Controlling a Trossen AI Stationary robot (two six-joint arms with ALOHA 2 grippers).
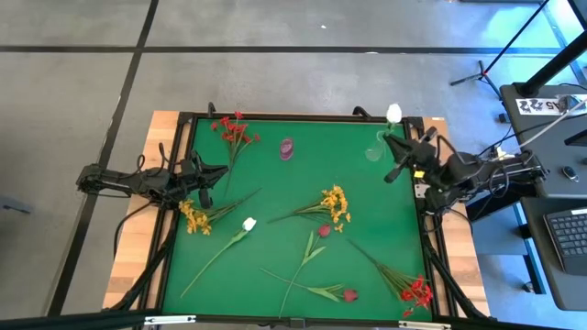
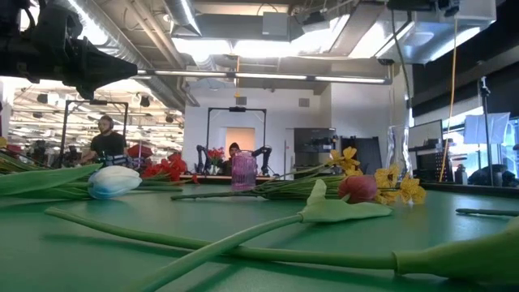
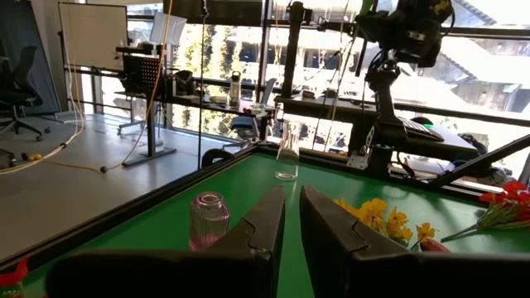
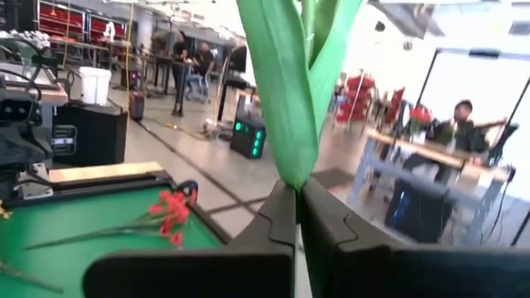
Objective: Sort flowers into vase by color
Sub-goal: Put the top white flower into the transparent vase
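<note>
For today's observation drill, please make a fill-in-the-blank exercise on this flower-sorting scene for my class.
1. The right gripper is shut on the stem of a flower with a ____ bud.
2. The pink vase holds ____ flowers.
3. The left gripper holds ____.
4. The clear vase stands on the ____ mat.

Missing words: white; no; nothing; green
</note>
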